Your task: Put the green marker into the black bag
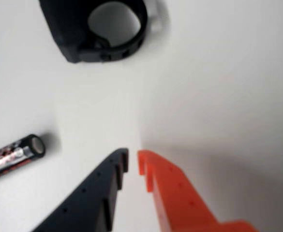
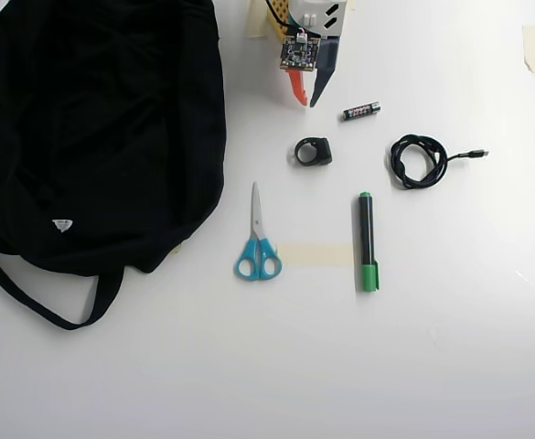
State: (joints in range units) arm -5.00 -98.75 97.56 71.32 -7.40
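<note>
while the claw hangs at the top of the table, nothing is held yet.
claw: (image 2: 307,99) tips nearly together in the wrist view (image 1: 133,162), a thin gap between, empty.
marker: (image 2: 367,241) flat on the table, well apart from the claw, toward lower right in the overhead view.
axis: runs top to bottom there, green cap at the lower end.
between: a black ring (image 2: 313,151) lies just below the claw; battery (image 2: 361,111) near to its right.
bag: (image 2: 93,128) at left, scissors (image 2: 258,240) between it and the marker.
next, likely: reach past the ring, jaws across the barrel.
</note>
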